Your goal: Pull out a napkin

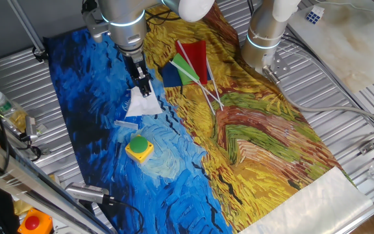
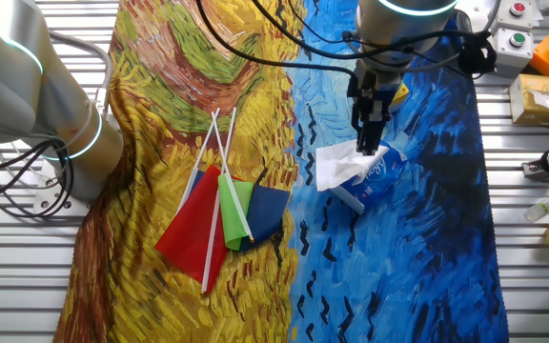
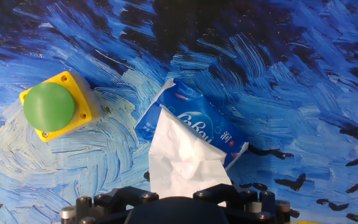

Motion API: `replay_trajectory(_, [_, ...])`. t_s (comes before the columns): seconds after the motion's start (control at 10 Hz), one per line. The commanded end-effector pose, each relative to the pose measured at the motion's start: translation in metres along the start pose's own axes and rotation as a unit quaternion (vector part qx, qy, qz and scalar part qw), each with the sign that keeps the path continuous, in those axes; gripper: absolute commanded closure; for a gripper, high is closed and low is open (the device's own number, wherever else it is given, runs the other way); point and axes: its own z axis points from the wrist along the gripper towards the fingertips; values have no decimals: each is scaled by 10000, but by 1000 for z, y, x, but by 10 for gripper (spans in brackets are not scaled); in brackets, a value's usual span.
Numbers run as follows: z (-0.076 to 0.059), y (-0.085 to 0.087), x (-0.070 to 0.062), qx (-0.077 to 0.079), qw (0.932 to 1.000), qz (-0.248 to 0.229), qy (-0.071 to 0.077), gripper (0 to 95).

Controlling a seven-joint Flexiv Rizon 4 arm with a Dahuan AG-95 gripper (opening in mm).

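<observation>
The napkin (image 3: 182, 155) is a creased white tissue sheet, drawn partly out of a blue tissue pack (image 3: 194, 127) that lies on the painted cloth. My gripper (image 1: 141, 86) is shut on the napkin's upper end and holds it above the pack. In the other fixed view the napkin (image 2: 336, 164) sticks out of the pack below the gripper (image 2: 368, 145). In the hand view the fingertips are hidden behind the gripper body at the bottom edge.
A yellow box with a green button (image 1: 138, 147) sits near the pack, also in the hand view (image 3: 55, 107). Red and green flags with white sticks (image 1: 192, 65) lie to the right. A second arm's base (image 1: 265, 39) stands at the back.
</observation>
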Motion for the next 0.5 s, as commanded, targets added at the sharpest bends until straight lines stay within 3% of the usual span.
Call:
replay_trajectory(0.1, [-1, 0, 0, 376, 9924, -957, 681, 950])
replay_trajectory(0.5, [-2, -1, 1, 367, 9924, -951, 691, 950])
